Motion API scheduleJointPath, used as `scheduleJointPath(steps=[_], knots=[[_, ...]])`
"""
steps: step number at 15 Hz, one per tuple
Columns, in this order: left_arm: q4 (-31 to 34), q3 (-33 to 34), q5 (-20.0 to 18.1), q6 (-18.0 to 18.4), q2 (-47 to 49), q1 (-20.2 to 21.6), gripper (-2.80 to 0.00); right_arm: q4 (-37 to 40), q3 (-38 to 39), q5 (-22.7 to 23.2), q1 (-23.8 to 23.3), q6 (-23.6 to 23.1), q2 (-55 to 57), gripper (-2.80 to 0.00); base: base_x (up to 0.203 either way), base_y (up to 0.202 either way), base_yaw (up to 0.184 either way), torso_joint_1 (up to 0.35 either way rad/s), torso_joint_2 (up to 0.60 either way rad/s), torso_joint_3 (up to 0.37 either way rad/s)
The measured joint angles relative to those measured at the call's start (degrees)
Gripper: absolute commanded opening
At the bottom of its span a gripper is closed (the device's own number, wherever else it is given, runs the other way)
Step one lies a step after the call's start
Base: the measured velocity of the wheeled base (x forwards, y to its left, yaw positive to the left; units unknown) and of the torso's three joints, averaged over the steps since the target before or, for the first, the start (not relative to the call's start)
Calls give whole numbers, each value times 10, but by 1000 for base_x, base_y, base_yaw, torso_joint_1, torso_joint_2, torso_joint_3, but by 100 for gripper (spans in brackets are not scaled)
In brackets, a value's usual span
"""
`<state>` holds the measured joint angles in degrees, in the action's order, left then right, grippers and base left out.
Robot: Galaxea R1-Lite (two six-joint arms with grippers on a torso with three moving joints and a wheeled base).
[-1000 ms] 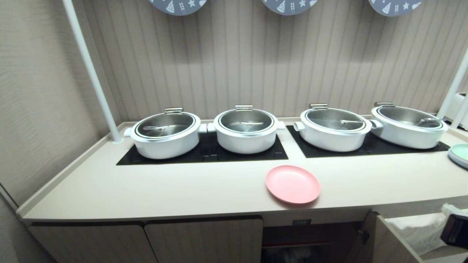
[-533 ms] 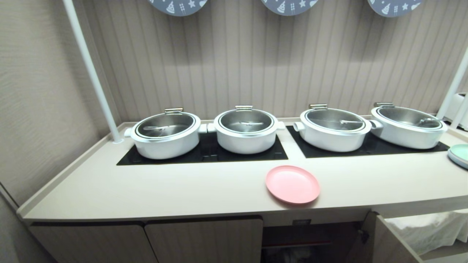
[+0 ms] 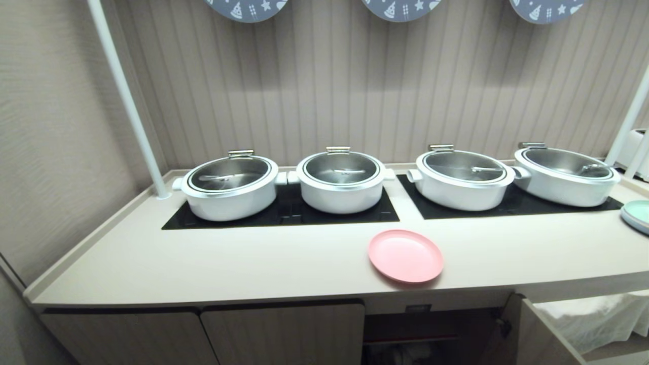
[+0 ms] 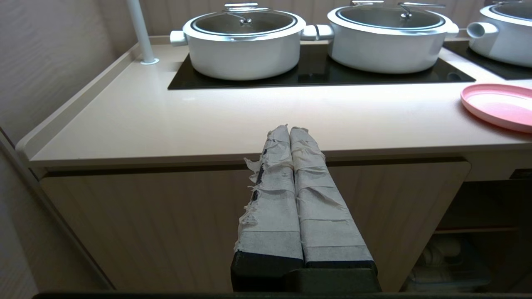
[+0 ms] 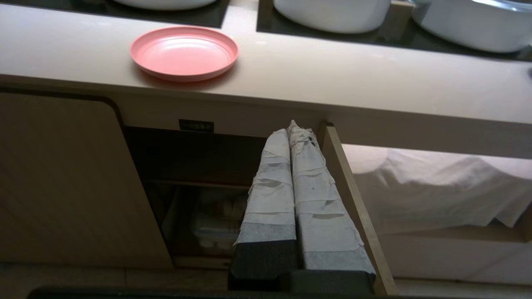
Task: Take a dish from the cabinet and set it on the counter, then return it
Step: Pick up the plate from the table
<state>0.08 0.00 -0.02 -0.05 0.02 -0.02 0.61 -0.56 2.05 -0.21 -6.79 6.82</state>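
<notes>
The pink dish [image 3: 406, 255] lies flat on the cream counter [image 3: 253, 263] near its front edge, in front of the hob panels; it also shows in both wrist views [image 4: 498, 106] [image 5: 184, 52]. Below it the cabinet [image 5: 187, 195] stands open, its door [image 5: 353, 199] swung out to the right and a small black label [image 5: 196, 125] above the opening. My right gripper [image 5: 291, 126] is shut and empty, low in front of the open cabinet beside the door's edge. My left gripper [image 4: 289, 129] is shut and empty, before a closed door [image 4: 166, 216]. Neither arm appears in the head view.
Several white lidded pots [image 3: 340, 181] stand on two black hob panels [image 3: 284, 210]. Pale blue-green plates [image 3: 638, 214] sit at the counter's right end. A white pole [image 3: 127, 96] rises at the back left. White items [image 5: 216, 224] lie low inside the cabinet; a white cloth [image 5: 436, 187] hangs beyond the door.
My right gripper, seen at the head view's lower right edge a second ago, has dropped out of that view. The dish and pots have not moved.
</notes>
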Motion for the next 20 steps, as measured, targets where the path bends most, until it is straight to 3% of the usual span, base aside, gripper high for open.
scheduleJointPath(steps=[5, 20], knots=[[0, 0, 0, 0, 0, 0, -280, -4, 5, 6, 0, 3, -62, -280, 0, 0, 0, 0, 0, 0], [0, 0, 0, 0, 0, 0, -280, -4, 5, 6, 0, 2, -69, -280, 0, 0, 0, 0, 0, 0]])
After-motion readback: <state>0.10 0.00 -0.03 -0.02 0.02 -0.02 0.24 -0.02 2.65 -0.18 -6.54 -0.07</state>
